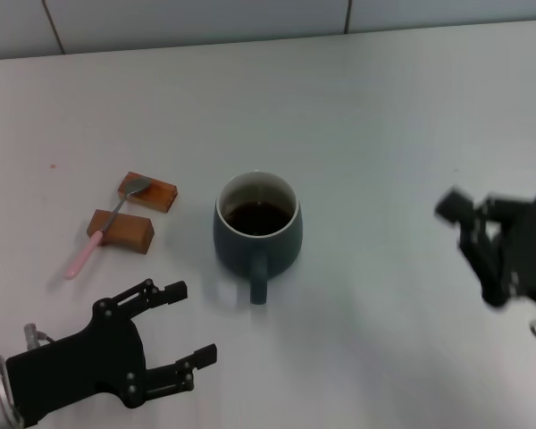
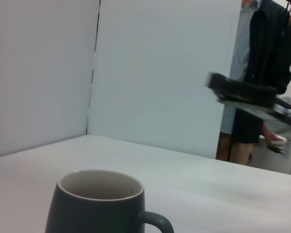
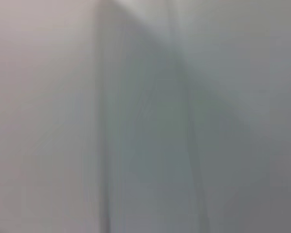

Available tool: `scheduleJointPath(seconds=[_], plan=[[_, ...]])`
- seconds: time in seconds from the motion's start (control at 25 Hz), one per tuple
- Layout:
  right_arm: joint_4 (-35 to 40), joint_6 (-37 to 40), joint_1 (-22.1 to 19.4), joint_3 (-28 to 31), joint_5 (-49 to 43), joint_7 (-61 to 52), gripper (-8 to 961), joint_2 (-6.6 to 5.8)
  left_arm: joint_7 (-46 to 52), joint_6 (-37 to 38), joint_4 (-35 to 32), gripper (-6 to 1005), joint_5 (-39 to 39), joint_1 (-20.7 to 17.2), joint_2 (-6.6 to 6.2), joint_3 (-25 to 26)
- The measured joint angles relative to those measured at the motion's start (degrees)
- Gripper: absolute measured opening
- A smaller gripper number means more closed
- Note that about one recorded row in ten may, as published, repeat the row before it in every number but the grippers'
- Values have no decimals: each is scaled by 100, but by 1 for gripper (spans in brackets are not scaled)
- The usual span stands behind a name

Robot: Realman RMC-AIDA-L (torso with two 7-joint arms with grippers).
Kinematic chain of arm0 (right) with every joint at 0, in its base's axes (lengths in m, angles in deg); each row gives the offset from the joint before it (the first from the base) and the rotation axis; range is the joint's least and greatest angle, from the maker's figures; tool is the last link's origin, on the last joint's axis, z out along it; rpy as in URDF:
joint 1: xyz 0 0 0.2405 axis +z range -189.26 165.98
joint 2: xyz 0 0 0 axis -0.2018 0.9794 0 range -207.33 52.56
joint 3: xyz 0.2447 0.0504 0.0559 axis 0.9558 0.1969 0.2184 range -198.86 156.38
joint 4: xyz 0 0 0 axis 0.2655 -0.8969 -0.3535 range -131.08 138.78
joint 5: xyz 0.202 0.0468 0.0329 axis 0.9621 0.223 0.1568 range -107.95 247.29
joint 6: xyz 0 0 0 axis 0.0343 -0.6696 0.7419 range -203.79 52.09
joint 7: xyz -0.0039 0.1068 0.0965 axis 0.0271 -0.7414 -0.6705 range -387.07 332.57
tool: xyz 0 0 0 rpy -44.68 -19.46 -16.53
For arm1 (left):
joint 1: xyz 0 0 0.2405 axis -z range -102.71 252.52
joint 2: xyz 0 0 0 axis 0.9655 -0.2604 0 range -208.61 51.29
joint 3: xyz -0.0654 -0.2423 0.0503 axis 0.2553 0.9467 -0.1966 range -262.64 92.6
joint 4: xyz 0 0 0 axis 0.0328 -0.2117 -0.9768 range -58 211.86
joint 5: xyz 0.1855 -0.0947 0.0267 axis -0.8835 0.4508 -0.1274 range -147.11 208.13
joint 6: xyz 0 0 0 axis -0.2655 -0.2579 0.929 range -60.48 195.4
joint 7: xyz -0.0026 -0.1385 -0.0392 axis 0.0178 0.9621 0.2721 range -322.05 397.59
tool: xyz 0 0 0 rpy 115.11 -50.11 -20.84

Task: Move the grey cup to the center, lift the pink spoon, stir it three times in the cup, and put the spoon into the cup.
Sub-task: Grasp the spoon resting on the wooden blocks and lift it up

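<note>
Head view: left end effector [image 1: 186, 323] spread apart near grey cup [image 1: 257, 228], right's state unclear

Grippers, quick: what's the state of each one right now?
Left gripper: open, empty, near the table's front edge, short of the grey cup.
Right gripper: off to the right, holding nothing visible; open or shut cannot be told.

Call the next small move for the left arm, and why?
Probably swing the open left gripper forward and to the robot's left, over the pink spoon. The grey cup already stands mid-table, and the spoon lies untouched across two wooden blocks. The right gripper is far off to the right.
</note>
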Motion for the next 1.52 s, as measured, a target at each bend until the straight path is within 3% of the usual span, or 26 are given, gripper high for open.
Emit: scheduleJointPath(seconds=[0.2,0.6,1.04,1.24,1.52], plan=[[691,-33,-113,-713,-331,-506,22,-2,-1,36,0,845,-12,5,1,-7],[837,-941,-144,-1556,-750,-594,23,3,-42,68,12,844,-11,0,-4,-9],[864,-977,-194,-1435,-728,-569,371,16,-65,43,35,844,-10,-3,-4,-11],[867,-984,-192,-1437,-727,-569,603,16,-67,41,43,844,-10,-3,-4,-14],[867,-1003,-190,-1447,-727,-570,698,16,-68,41,45,843,-10,-3,-4,-12]])
